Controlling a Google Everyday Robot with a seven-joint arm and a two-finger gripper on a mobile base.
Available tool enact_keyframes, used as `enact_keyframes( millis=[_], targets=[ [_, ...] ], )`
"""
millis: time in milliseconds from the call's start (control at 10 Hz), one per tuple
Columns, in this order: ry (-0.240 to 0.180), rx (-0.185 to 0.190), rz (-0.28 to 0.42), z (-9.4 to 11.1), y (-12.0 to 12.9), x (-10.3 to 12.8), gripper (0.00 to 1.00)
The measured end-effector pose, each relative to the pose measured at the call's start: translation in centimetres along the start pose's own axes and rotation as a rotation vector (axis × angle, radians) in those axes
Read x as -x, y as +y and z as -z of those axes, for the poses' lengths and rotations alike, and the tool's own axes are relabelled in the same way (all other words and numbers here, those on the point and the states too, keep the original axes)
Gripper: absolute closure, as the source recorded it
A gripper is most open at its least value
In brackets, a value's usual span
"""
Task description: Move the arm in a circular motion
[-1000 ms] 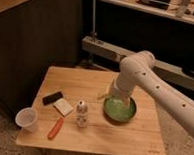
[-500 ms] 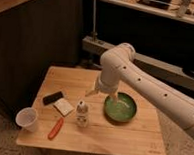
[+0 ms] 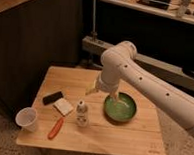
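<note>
The thick white arm (image 3: 140, 80) with small dark dots comes in from the right and bends down over the small wooden table (image 3: 131, 139). Its pale tan gripper (image 3: 91, 90) hangs above the table's middle, left of a green bowl (image 3: 120, 106) and above and slightly right of a small clear bottle (image 3: 82, 113). It holds nothing that I can see.
On the table's left stand a white cup (image 3: 27, 118), an orange-red tool (image 3: 56, 128), a black block (image 3: 52, 97) and a pale sponge-like square (image 3: 64, 107). A dark wall and metal shelving rails (image 3: 156, 66) lie behind the table.
The arm's elbow has swung a little to the left. The gripper has moved a little to the left. The table objects have not moved.
</note>
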Motion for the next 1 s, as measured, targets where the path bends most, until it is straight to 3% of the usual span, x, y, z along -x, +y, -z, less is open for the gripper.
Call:
enact_keyframes(
  millis=[400, 1000],
  targets=[
    [0.010, 0.002, -0.035, 0.6, -0.5, -3.5, 0.20],
    [0.017, -0.013, -0.148, 2.6, 4.5, -7.3, 0.20]
  ],
)
